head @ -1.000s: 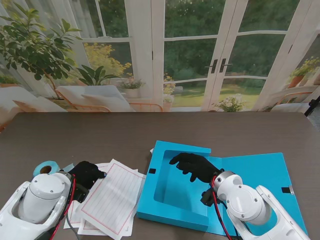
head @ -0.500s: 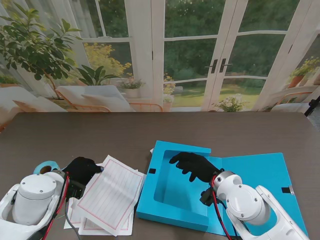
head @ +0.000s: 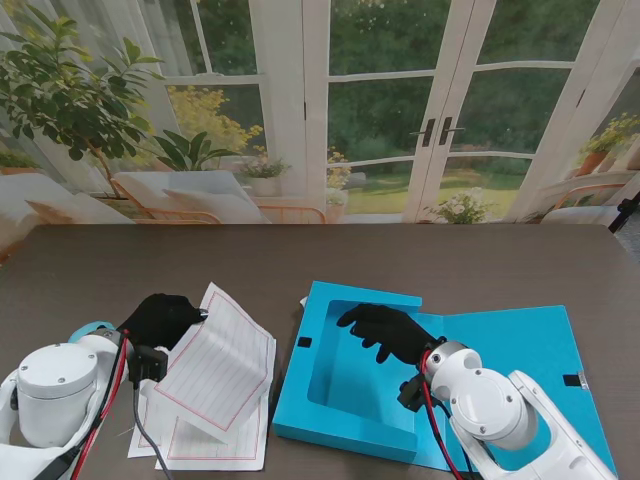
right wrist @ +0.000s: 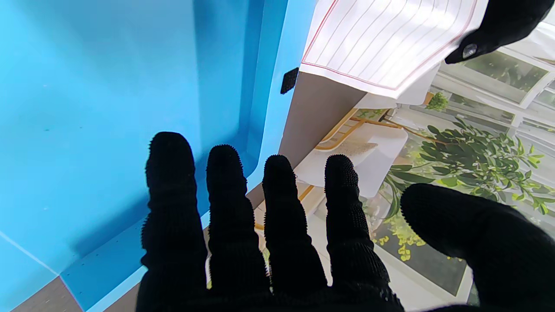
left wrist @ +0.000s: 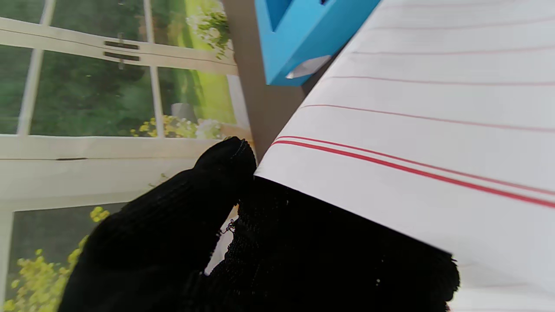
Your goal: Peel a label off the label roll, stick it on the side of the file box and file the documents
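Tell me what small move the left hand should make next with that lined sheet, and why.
Probably carry the lined sheet rightward over the open file box. The left hand already pinches its edge and has it tilted up off the paper stack, and the right hand hovers open over the box.

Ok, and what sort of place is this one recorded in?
Probably a staged office-style desk for a filing task: a dark wood-grain table holding an open blue file box and lined documents. The sunroom with glass doors behind looks like a printed backdrop, though I can't be sure.
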Tool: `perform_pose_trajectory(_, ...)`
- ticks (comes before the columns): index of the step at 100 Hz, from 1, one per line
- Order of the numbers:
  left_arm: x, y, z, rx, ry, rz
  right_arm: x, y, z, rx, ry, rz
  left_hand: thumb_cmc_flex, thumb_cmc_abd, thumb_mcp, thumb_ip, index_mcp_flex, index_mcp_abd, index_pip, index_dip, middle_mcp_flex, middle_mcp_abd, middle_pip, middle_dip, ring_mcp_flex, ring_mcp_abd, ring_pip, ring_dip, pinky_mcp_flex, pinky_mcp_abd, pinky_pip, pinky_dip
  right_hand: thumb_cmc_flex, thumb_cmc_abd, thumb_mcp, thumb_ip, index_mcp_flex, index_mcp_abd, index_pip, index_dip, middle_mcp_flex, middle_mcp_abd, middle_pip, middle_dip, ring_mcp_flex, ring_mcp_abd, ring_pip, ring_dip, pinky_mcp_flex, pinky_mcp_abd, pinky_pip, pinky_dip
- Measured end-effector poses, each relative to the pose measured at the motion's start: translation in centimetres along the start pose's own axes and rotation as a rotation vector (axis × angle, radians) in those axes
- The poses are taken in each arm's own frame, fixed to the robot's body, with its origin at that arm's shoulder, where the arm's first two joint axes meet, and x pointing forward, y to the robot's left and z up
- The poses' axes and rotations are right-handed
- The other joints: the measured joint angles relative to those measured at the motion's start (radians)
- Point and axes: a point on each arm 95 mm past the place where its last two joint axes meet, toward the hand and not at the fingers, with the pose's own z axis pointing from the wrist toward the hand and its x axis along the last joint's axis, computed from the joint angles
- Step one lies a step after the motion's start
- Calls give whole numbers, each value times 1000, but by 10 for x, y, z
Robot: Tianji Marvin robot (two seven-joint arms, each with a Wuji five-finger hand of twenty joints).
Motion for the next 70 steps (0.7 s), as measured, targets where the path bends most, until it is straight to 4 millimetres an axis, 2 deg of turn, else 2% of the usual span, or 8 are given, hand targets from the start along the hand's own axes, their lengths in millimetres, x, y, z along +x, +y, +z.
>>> perform_pose_trajectory(42, 41, 13, -4, -49, 162, -76, 3, -4, 3, 13, 9, 10, 9, -10, 0, 0, -1, 9, 0, 0, 0, 9, 1, 11, 0, 10, 3, 12, 0, 17, 0, -1, 0, 0, 0, 0, 0, 26, 0, 0, 0, 2, 0, 0, 0, 0, 2, 0, 0, 0, 0, 0)
perform_pose_trajectory(70, 69, 33, -2, -100, 248, -127, 5, -6, 5, 19, 9, 23, 10, -10, 0, 0, -1, 12, 0, 0, 0, 12, 1, 23, 0, 13, 3, 16, 0, 20, 0, -1, 0, 0, 0, 0, 0, 30, 0, 0, 0, 9, 0, 0, 0, 2, 2, 0, 0, 0, 0, 0)
